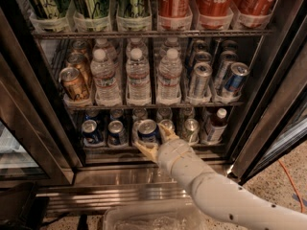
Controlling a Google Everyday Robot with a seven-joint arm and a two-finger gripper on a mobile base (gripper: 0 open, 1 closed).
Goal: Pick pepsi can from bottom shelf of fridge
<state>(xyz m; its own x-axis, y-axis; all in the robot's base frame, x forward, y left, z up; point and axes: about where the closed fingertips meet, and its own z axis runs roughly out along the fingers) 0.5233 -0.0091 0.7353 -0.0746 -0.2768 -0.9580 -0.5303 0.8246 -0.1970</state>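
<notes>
The fridge (265, 110) stands open. On its bottom shelf (108, 149) several pepsi cans stand in lanes. My gripper (156, 139) reaches into the middle lane from the lower right. Its pale fingers (146, 150) sit on either side of the front pepsi can (147, 130), closed on it. The can is upright at the shelf's front edge. Two more pepsi cans (90, 132) stand in the lanes to the left.
Pale silver cans (191, 129) and a dark bottle (214, 125) stand to the right on the same shelf. Water bottles (137, 75) and slim cans (200, 79) fill the rack above. A clear bin (148, 219) sits below the arm, by the steel sill.
</notes>
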